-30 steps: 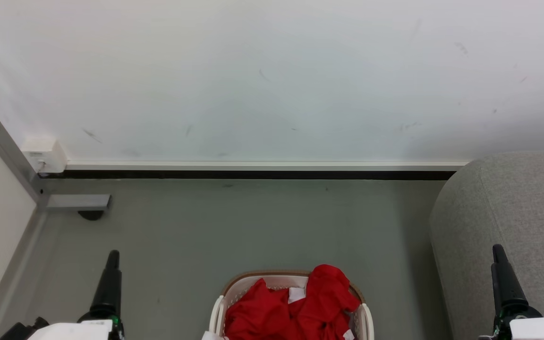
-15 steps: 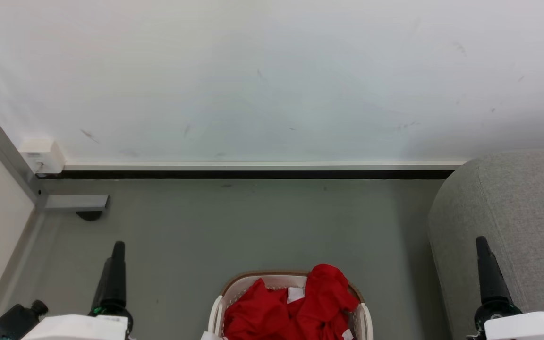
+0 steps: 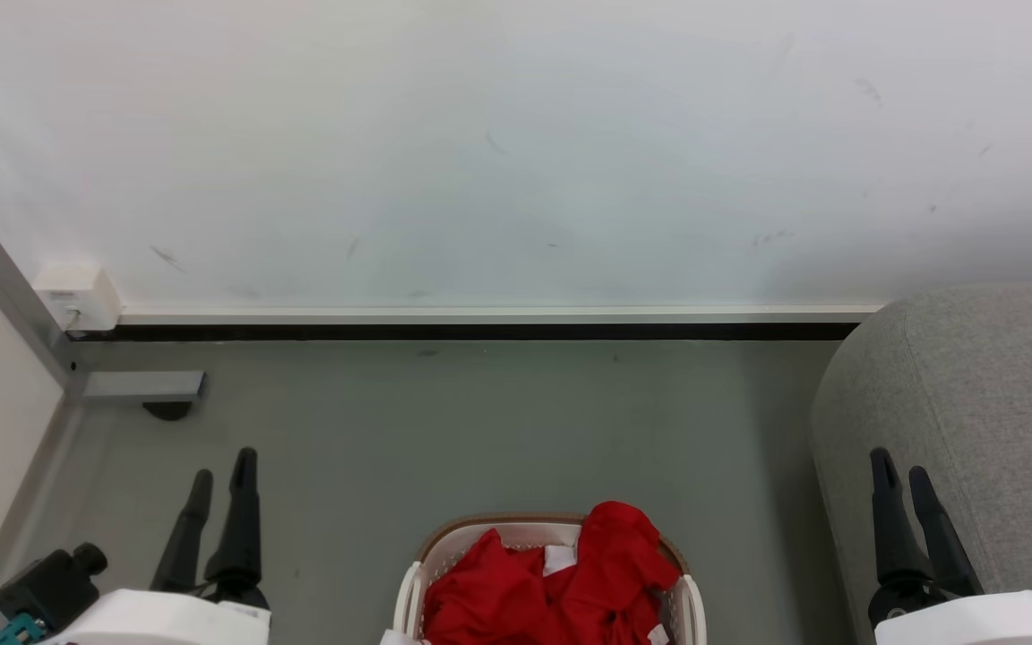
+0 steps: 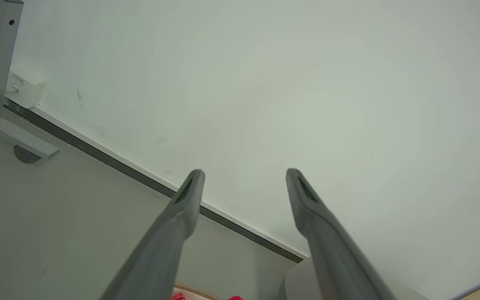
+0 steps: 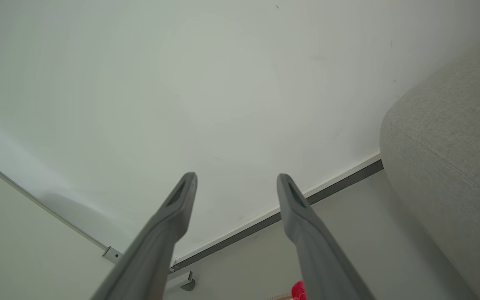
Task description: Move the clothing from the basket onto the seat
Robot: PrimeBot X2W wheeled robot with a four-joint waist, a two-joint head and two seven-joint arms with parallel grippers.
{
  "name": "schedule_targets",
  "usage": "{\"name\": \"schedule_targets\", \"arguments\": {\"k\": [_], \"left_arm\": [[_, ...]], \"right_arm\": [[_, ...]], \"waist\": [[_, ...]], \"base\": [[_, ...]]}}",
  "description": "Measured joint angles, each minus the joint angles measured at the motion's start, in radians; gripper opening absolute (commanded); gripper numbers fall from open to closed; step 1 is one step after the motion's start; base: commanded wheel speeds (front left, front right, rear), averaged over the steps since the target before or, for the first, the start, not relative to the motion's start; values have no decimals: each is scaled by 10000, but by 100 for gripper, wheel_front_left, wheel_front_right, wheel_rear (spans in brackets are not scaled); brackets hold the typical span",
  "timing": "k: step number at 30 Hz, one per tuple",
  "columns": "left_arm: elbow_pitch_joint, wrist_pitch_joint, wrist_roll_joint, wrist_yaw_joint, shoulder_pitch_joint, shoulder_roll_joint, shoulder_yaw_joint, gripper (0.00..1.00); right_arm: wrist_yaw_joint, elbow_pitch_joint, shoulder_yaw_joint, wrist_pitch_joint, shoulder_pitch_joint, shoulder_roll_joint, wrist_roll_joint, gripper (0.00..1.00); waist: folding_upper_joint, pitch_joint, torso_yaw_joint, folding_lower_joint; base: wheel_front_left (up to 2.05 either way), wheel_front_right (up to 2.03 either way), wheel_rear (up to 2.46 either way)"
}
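Holds nothing in the left gripper (image 3: pixel 225 464) at 8 o'clock, fingers apart; same for the right gripper (image 3: pixel 897 461) at 4 o'clock, beside the seat (image 3: pixel 973 403) at 3. Finds the clothing (image 3: pixel 552 591) heaped in the basket (image 3: pixel 516 521) at 6 o'clock.

The head camera looks from high up, forward and down, at the floor (image 3: pixel 480 430), the white wall (image 3: pixel 516 134) and the basket (image 3: pixel 409 596) close below. Both wrist cameras sit lower and tilted. They share that wall and its dark baseboard (image 3: pixel 480 331) — the right one also sees the grey sofa (image 5: pixel 452 146).
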Motion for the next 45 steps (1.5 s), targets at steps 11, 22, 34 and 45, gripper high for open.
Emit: {"name": "schedule_targets", "arguments": {"k": [11,22,34,45], "left_arm": [[-13,-326,1547,-19,65,115,-313,100],[48,-612,2861,-29,88,173,-328,100],[163,-911,3939,-31,176,257,-516,100],[105,-1122,4876,-44,181,309,-596,100]], "right_arm": [[0,230,134,-291,4,-17,-1977,100],[0,493,174,-596,3,-31,-3212,100],[0,805,322,-892,-4,-44,-4247,100],[0,920,487,-1126,-19,-56,-4987,100]], "waist": [[0,-30,-12,0],[0,-57,-73,0],[0,-125,-133,0],[0,-118,-143,0]], "base": [[0,0,0],[0,0,0],[0,0,0],[0,0,0]]}}
